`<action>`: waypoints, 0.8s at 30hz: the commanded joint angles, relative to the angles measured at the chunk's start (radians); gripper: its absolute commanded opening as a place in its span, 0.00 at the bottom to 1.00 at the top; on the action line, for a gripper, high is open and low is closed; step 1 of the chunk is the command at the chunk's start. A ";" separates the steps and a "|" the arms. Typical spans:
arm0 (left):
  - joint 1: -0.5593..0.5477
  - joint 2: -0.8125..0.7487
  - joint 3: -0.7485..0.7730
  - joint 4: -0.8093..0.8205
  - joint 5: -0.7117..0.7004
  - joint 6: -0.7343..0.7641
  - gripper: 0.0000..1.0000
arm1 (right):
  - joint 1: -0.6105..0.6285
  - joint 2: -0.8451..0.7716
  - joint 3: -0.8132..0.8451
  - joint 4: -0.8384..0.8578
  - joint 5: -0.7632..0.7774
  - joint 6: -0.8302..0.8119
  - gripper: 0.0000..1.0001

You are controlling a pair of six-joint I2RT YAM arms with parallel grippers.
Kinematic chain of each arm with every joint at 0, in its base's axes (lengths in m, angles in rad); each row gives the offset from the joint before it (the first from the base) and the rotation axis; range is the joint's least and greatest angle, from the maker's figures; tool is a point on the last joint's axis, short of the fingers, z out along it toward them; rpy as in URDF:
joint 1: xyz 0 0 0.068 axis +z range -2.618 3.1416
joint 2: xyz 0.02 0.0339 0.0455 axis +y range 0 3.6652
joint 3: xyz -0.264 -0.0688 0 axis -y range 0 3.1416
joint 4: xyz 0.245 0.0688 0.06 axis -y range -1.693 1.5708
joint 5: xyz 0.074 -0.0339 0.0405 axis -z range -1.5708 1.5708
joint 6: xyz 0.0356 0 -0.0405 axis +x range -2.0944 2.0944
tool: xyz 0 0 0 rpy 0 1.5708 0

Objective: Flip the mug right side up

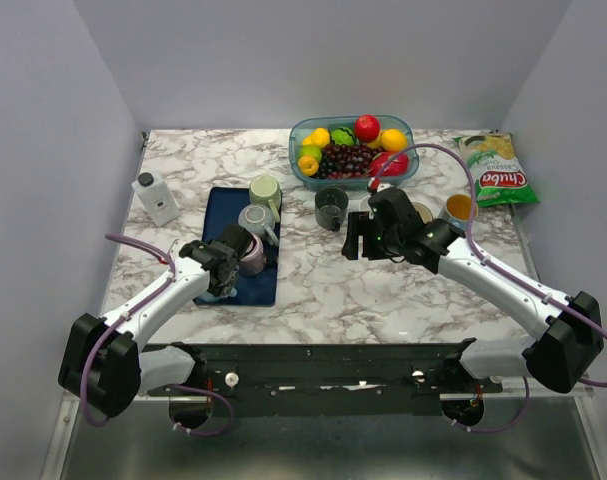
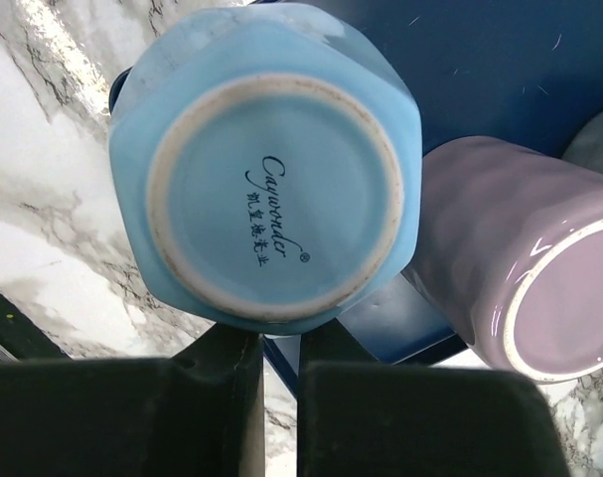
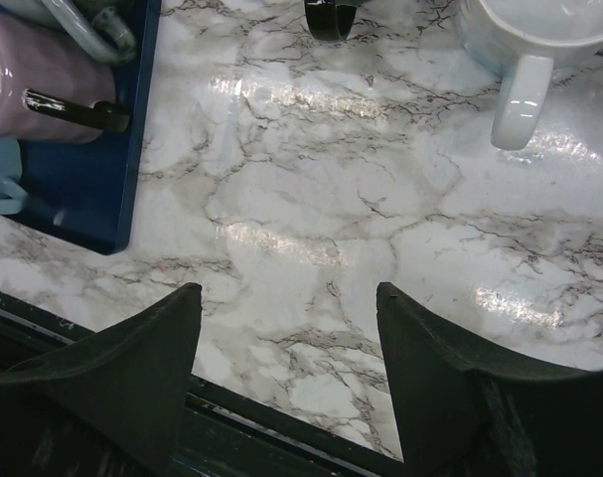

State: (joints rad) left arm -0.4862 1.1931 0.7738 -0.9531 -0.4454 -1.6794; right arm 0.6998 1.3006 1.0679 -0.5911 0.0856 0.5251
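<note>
Blue mug point(image 2: 271, 169) is bottom-up at the near end of the dark blue tray point(image 1: 223, 205), its unglazed foot ring and printed maker's mark facing straight up into the left wrist camera. Right at its near side sits the left gripper point(image 2: 279, 343), and look at those black fingers point(image 2: 222, 397): drawn almost together, only a thin slit between them, tips tucked under the edge of the mug. Whether anything is caught in that slit I can't tell, because the mug's body hides it. Just beside the blue mug, touching or nearly so, a purple mug point(image 2: 500, 268) stands upside down on the same tray with its pale foot ring facing up. Over to the right gripper point(image 3: 289, 293) now: fingers spread wide, nothing between them, hanging above the bare marble table point(image 3: 311, 199) to the right of the tray. Beyond it a white mug point(image 3: 520, 40) stands on the marble with its handle pointing toward the near edge. Moving further back on the tray, a grey mug point(image 1: 255, 218) stands upside down, and at the tray's far right corner there's a pale green mug point(image 1: 266, 190). A dark mug point(image 1: 331, 207) stands upright on the table just past the right gripper. Left of the tray stands a white bottle point(image 1: 158, 197). At the back edge, a clear bowl point(image 1: 301, 130) piled with fruit, and a green bag of chips point(image 1: 498, 170) off to its right.
</note>
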 commanded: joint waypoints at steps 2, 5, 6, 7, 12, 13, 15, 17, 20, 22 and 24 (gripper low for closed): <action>0.008 -0.039 0.056 -0.021 -0.076 0.075 0.00 | -0.005 -0.006 0.004 0.010 -0.015 0.012 0.78; -0.003 -0.092 0.103 -0.042 -0.096 0.102 0.00 | -0.005 -0.006 0.015 0.007 -0.021 0.007 0.79; -0.008 -0.105 0.119 -0.070 -0.101 0.104 0.00 | -0.005 -0.011 0.024 0.007 -0.023 0.007 0.80; -0.024 -0.134 0.134 -0.085 -0.108 0.099 0.00 | -0.005 -0.014 0.027 0.007 -0.023 0.009 0.82; -0.101 -0.234 0.226 -0.090 -0.144 0.128 0.00 | -0.005 -0.038 0.061 -0.001 -0.020 0.013 0.98; -0.117 -0.254 0.242 -0.079 -0.144 0.136 0.00 | -0.005 -0.046 0.076 -0.003 -0.026 0.010 1.00; -0.143 -0.262 0.297 -0.024 -0.136 0.210 0.00 | -0.006 -0.052 0.096 -0.006 -0.053 0.010 1.00; -0.153 -0.262 0.350 0.025 -0.104 0.314 0.00 | -0.005 -0.064 0.128 -0.001 -0.114 0.006 1.00; -0.155 -0.254 0.390 0.190 -0.003 0.429 0.00 | -0.005 -0.083 0.167 0.028 -0.206 0.006 1.00; -0.153 -0.247 0.395 0.359 0.072 0.533 0.00 | -0.005 -0.092 0.182 0.051 -0.253 0.013 0.99; -0.153 -0.233 0.409 0.518 0.203 0.588 0.00 | -0.005 -0.103 0.202 0.099 -0.326 0.033 0.99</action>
State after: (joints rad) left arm -0.6361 0.9501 1.1263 -0.8280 -0.4248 -1.2949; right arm 0.6983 1.2350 1.2163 -0.5728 -0.0765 0.5343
